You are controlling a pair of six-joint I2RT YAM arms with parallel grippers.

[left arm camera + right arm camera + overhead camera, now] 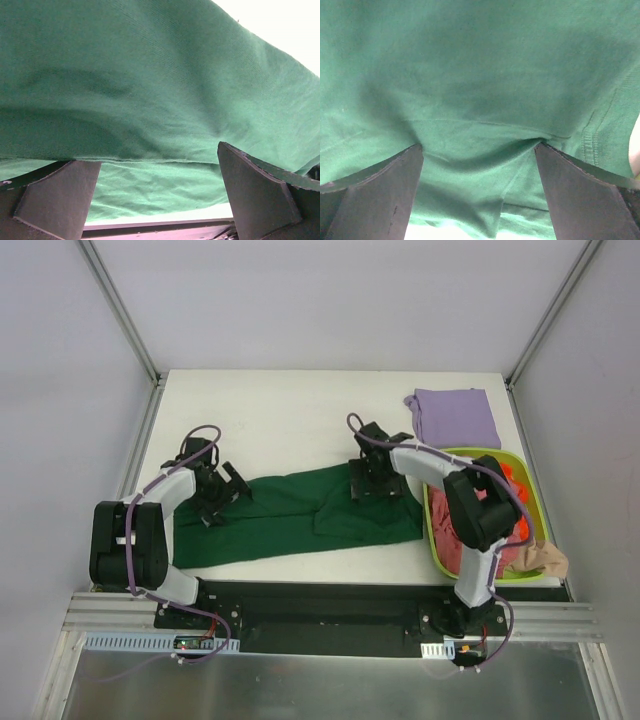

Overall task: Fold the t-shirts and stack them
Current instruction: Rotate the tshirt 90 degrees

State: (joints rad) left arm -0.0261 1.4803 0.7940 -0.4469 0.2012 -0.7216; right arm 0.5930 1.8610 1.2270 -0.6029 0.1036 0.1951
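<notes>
A large dark green t-shirt (290, 520) lies spread and rumpled across the middle of the table. My left gripper (225, 490) is over its left part, open wide, and green cloth (150, 75) fills the view between the two fingers (260, 190). My right gripper (375, 480) is at the shirt's upper right edge, open, its fingertips (585, 195) pressing into the green cloth (480, 60). A folded lilac-purple t-shirt (455, 418) lies at the back right. In the basket are a pinkish-red t-shirt (452, 540) and a beige one (545, 560) draped over its near corner.
A lime-green plastic basket (430, 525) stands at the right edge, beside the right arm, with small orange objects (515, 485) inside. White table (280, 410) shows behind the green shirt. Frame posts and walls close in the sides.
</notes>
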